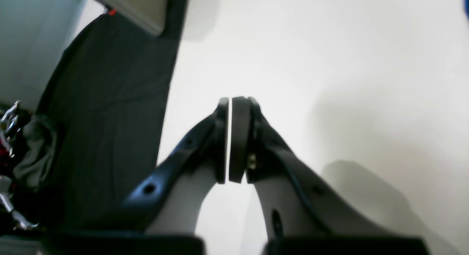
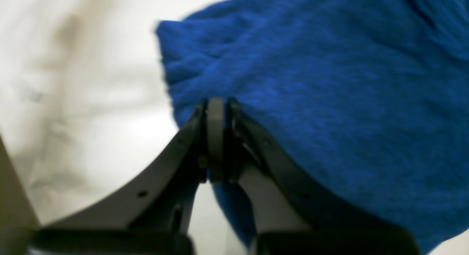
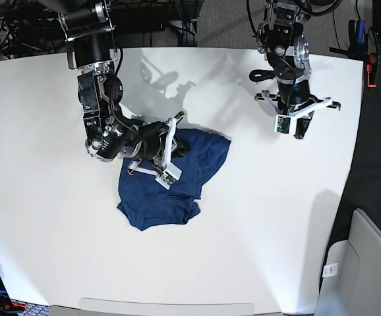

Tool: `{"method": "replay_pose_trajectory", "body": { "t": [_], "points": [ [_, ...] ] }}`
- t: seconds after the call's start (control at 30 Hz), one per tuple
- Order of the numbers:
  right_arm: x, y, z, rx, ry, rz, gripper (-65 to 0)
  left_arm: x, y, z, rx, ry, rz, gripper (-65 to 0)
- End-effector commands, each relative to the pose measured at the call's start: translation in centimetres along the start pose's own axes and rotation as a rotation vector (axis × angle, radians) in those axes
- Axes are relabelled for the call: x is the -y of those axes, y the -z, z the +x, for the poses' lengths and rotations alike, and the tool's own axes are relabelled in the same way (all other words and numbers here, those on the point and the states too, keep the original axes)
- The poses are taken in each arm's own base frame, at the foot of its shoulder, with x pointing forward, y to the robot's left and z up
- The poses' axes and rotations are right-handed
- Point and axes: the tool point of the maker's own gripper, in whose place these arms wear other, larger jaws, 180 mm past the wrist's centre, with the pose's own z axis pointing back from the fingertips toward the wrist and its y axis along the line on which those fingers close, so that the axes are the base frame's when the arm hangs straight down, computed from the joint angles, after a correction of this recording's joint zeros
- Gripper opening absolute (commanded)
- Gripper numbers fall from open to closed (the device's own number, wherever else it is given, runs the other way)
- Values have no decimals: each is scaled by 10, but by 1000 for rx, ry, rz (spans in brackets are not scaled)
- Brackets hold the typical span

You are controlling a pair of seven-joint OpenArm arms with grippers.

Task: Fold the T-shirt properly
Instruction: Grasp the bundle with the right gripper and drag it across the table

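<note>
Black pincer (image 2: 216, 137), fuzzy blue T-shirt (image 2: 329, 101)

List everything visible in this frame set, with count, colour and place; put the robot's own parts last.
T-shirt: one, dark blue, bunched in a heap near the table's middle.
Table: one, white, filling most of the base view.
Grey panel: one, light grey, off the table's corner at lower right of the base view.
Cables: several, dark, behind the table's far edge.
Right gripper: one, black, shut, at the T-shirt's edge; a hold is unclear.
Left gripper: one, black, shut, over bare table, apart from the T-shirt.
</note>
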Motion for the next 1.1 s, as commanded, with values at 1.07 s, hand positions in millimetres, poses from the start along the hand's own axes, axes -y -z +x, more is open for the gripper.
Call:
{"method": "replay_pose_trajectory", "body": {
  "t": [1.07],
  "points": [
    [138,-74,-67,-80,71,-378,-640,-29,-4,9,45,-8,78,-647]
  ]
}}
